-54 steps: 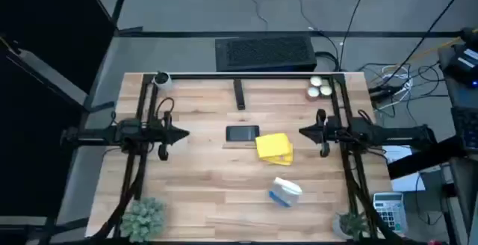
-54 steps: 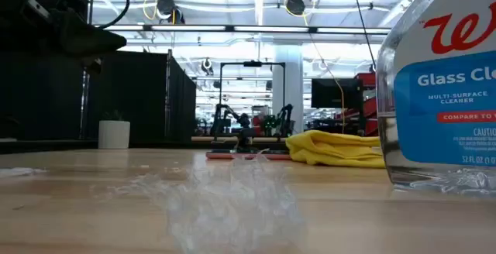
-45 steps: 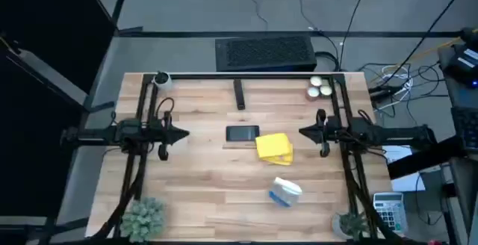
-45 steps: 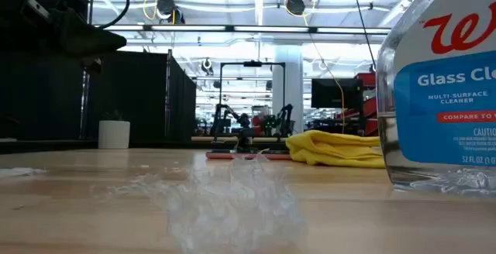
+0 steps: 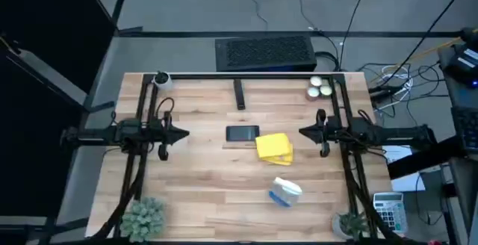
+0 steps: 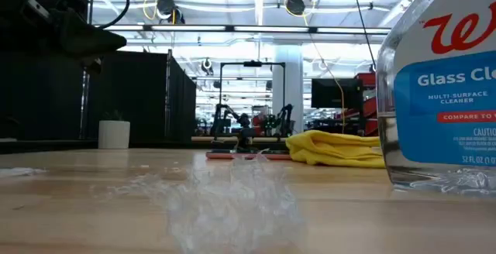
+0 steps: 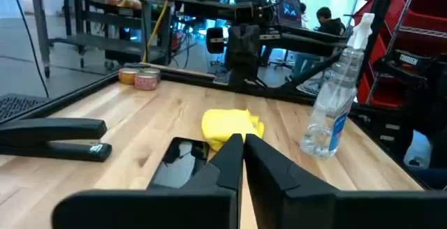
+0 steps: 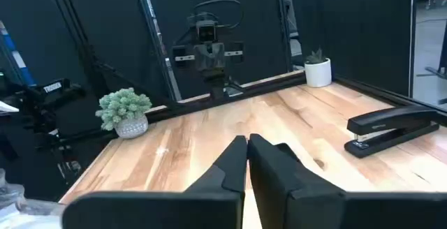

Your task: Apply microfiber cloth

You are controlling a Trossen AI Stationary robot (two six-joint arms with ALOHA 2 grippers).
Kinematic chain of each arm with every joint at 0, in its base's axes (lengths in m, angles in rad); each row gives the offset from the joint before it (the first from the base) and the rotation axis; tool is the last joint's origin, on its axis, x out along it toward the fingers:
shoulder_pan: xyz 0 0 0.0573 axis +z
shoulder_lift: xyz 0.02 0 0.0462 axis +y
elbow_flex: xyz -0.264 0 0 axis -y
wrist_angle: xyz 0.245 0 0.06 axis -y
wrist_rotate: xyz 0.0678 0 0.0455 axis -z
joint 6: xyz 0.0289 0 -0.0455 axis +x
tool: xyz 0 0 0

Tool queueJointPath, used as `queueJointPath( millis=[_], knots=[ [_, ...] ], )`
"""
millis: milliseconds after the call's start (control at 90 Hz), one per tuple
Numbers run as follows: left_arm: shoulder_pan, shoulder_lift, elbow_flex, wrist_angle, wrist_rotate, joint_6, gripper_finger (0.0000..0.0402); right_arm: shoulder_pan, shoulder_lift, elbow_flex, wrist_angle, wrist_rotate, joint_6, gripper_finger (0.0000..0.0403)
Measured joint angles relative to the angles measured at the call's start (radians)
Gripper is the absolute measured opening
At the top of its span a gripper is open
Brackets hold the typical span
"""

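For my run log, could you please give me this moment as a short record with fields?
cloth: microfiber cloth crumpled on the table, beside the phone, untouched
left hand: left hand shut, empty, at the left side
right hand: right hand shut, empty, at the right side
spray bottle: spray bottle near the front edge
stapler: stapler toward the back

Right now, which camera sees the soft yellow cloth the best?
The high view shows the soft bright yellow microfiber cloth best: its whole crumpled shape lies in sight beside the flat black phone. The low view shows only its edge-on side, partly cut off by the glass cleaner bottle. The left wrist view sees it partly hidden by the gripper. The right wrist view misses it.
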Motion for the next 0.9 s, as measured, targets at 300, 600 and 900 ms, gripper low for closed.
queueJointPath(
  millis=[300,600,900],
  knots=[
    [0.0,0.0,0.0,0.0,0.0,0.0,0.0001,0.0,0.0,0.0,0.0,0.0,0.0,0.0],
    [0.0,0.0,0.0,0.0,0.0,0.006,0.0001,0.0,0.0,0.0,0.028,0.022,0.109,0.0],
    [0.0,0.0,0.0,0.0,0.0,0.0,0.0001,0.002,0.001,0.0,0.024,0.072,0.648,0.0]
  ],
)
